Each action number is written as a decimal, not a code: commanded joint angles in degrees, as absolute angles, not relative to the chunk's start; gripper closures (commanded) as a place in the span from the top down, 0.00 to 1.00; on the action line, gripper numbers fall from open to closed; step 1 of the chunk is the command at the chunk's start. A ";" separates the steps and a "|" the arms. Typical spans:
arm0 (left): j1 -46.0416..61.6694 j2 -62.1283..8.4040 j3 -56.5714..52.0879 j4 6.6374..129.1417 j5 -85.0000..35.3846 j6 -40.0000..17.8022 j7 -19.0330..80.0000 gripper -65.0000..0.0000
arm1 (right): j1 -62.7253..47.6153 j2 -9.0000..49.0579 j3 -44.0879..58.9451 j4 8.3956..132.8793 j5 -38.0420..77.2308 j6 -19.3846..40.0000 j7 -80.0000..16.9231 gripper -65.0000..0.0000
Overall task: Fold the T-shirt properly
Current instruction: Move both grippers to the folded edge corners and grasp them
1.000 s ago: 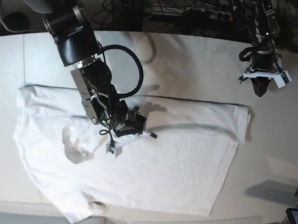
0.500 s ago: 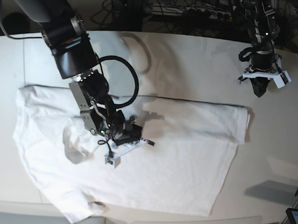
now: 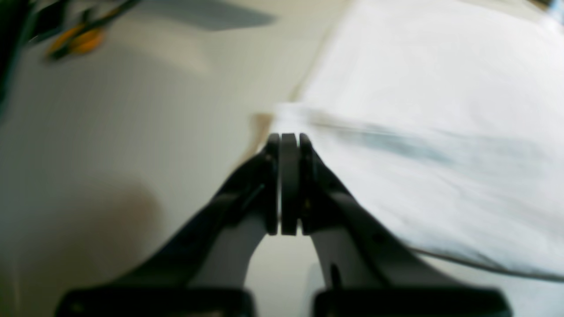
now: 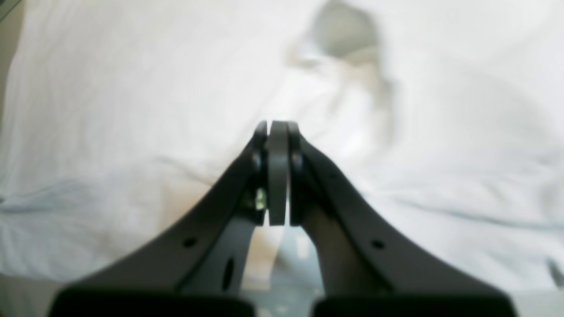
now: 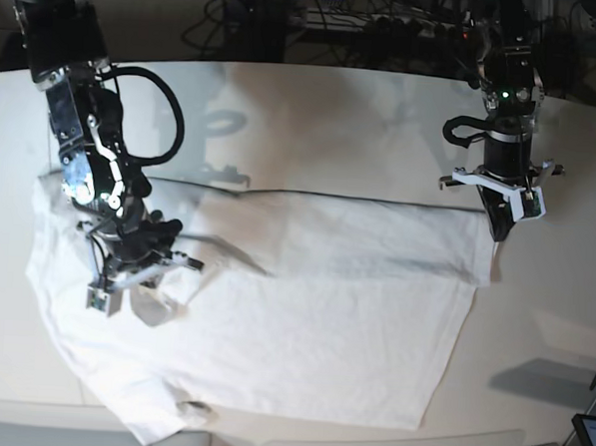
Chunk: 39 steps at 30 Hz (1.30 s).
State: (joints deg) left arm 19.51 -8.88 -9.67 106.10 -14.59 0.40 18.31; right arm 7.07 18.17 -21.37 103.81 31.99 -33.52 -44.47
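While both arms hang over a white T-shirt (image 5: 303, 323) spread across the pale table (image 5: 364, 117), the fold appears to be between grabs rather than under way. The shirt lies flat across the middle and near side of the table, its far long edge doubled over into a band that runs to a folded corner on the left arm's side; a rumpled sleeve sits at the opposite end. The right gripper (image 5: 143, 275) moves quickly, well above that rumpled sleeve area, its fingers pressed together with no cloth between them, as the right wrist view confirms: the black jaws meet flat above wrinkled fabric. The left gripper (image 5: 498, 225) points down at the folded corner of the shirt, just at the fabric's edge. Its jaws are likewise closed on nothing, the left wrist view showing the tips poised where shirt meets bare table; whether they touch the cloth cannot be told from the blur.

Judging by the layout, one lengthwise fold is done and the sleeve end has yet to be tidied or brought over. The next move would call for each gripper to spread its jaws, settle onto an edge and pinch through all the layers, the left at the doubled corner, the right at the band's other corner, so the layers lift together without dragging the band askew.
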 commanded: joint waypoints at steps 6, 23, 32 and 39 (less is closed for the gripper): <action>15.25 -9.80 -7.52 105.45 -14.02 1.19 17.19 0.00 | -0.92 19.12 -13.23 110.29 27.38 -33.19 -43.56 0.00; 15.16 -10.15 -7.96 102.99 -13.67 1.19 16.92 0.64 | -11.38 21.05 -6.73 111.87 27.21 -33.45 -40.57 0.00; 11.38 -10.24 -7.60 93.93 -13.58 1.01 16.75 0.63 | -15.08 19.47 -0.31 111.96 27.21 -33.10 -38.37 0.00; 9.98 -12.70 -7.52 92.79 -13.58 1.01 16.75 0.63 | -15.16 22.02 5.76 111.87 27.47 -26.51 -42.07 0.20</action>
